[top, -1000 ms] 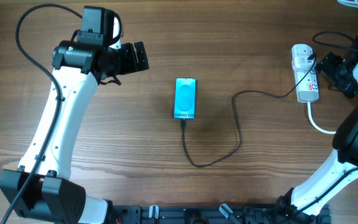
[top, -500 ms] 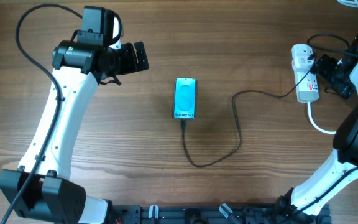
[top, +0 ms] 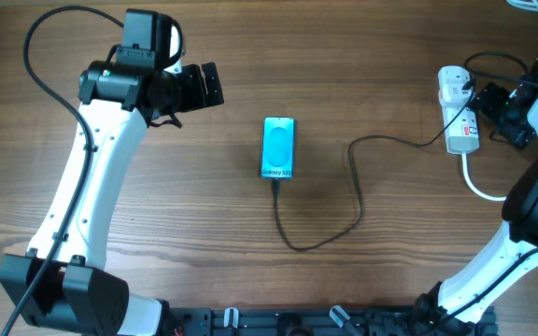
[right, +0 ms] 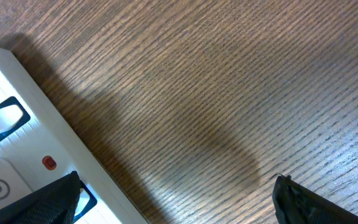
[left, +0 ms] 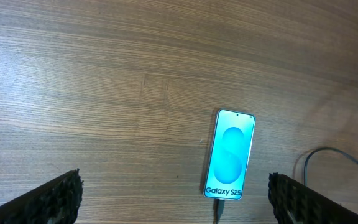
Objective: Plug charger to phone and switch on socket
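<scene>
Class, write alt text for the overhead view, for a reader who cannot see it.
A phone lies screen-up at centre, a black charger cable looping from its lower edge to the white socket strip at right. The left gripper, open, is up-left of the phone; the right gripper, open, beside the strip.

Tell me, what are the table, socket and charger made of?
The table looks like matte wood or wood-look laminate, going by its grain lines. The socket seems smooth white plastic. The charger cable looks rubbery black, judging by its loose curves.

Phone [top: 278, 147] flat mid-table, screen cyan; charger [top: 359, 201] at its lower edge, looping to white socket [top: 458, 117].
</scene>
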`<state>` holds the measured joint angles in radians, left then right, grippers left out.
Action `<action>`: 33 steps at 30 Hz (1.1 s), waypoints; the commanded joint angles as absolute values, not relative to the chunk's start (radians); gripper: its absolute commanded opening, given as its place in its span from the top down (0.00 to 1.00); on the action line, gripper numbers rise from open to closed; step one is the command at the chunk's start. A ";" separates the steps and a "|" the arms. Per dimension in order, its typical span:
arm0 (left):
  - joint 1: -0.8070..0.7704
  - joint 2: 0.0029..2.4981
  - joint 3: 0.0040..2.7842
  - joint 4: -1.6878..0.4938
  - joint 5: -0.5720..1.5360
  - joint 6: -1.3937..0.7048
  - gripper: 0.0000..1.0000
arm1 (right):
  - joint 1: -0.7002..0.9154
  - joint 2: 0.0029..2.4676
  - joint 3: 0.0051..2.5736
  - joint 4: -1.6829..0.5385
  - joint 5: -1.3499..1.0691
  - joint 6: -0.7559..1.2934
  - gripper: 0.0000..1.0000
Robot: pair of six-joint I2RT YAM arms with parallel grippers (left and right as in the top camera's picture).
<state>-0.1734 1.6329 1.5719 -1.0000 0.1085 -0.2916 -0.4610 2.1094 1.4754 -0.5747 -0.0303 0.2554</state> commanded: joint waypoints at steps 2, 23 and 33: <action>-0.170 1.637 1.573 -1.000 0.099 -0.300 0.00 | -0.445 2.157 1.462 -0.612 -0.110 0.209 0.00; -0.170 1.637 1.573 -1.000 0.099 -0.300 0.00 | -0.465 2.050 1.462 -0.774 -0.072 0.333 0.00; -0.170 1.637 1.573 -1.000 0.099 -0.300 0.00 | -0.411 1.607 1.429 -1.116 -0.113 0.381 0.00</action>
